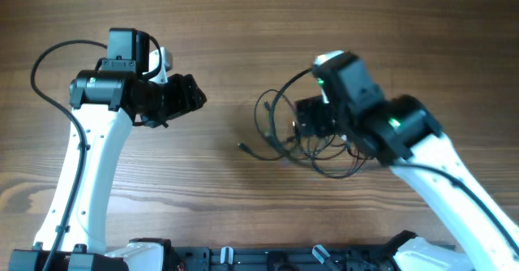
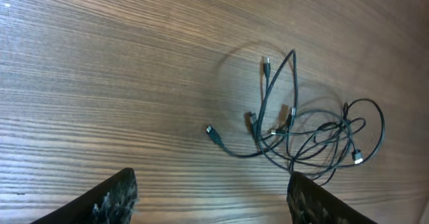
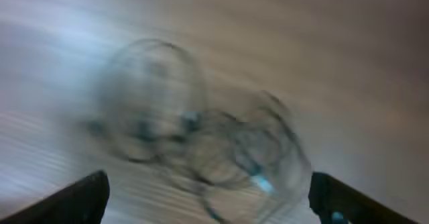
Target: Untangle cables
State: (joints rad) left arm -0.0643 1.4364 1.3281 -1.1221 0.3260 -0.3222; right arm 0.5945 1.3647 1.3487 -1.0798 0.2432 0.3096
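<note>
Cables (image 1: 304,141) bunched mid-frame, approach step.
Right gripper (image 3: 208,197) hovers wide over them; left gripper (image 2: 211,194) wide, empty. Next: pinch the loose plug (image 2: 210,130), I'd say.

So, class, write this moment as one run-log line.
task: untangle cables | cables: tangled, on table | left hand: open, apart from cables | right hand: open, over cables

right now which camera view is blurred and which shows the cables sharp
left wrist: sharp, cable tangle and wood grain crisp, soft shadow beside it; right wrist: heavy motion blur, the tangle is only a smear; overhead: in focus, even light, right arm covers part of the tangle.
</note>
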